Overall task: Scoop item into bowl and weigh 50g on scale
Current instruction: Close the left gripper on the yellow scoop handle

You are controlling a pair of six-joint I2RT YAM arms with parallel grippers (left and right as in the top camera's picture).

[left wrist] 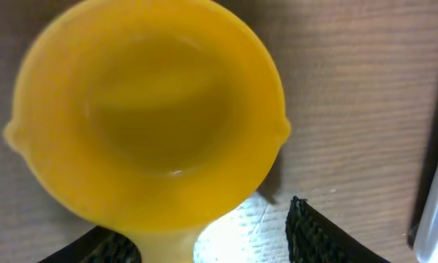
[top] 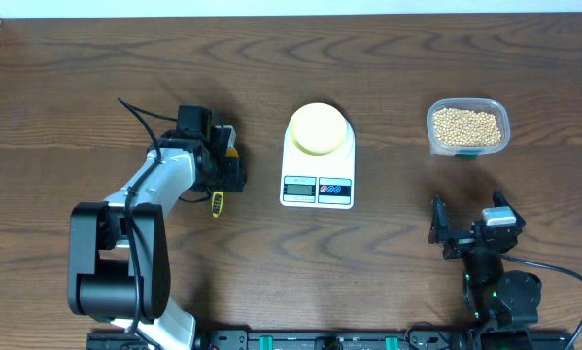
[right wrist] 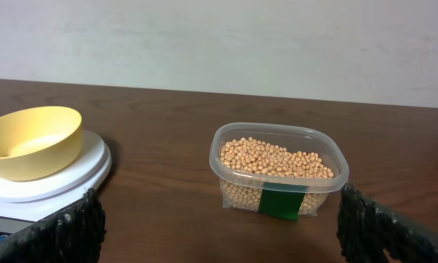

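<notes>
- You had the left tool [left wrist: 208, 237] down over the yellow scoop [left wrist: 149, 117] on the counter [top: 67, 87], well left of the scale [top: 318, 180].
- The handle ran between its fingers [left wrist: 310, 234]. A strip of bare counter showed between the handle and one finger, so I recorded the tool as released, not yet clamped.
- The right tool [top: 468, 226] was raised at the near right edge, spread wide and grasping nothing.
- The beans [right wrist: 277, 157] were all in the clear tub [top: 468, 127] at the far right. None were seen in the scoop or in the bowl [top: 318, 126].
- The bowl stood empty and centred on the scale's platform. The display was too small to read.
- Step in hand, in my judgement: picking up the scoop. No scooping had begun, so the task stood at its start.
- The next move called for you to close squarely on the handle, lift with the cup level, and carry it past the scale to the tub.
- Watch the bowl on that crossing; a knock would shift it off the platform.
</notes>
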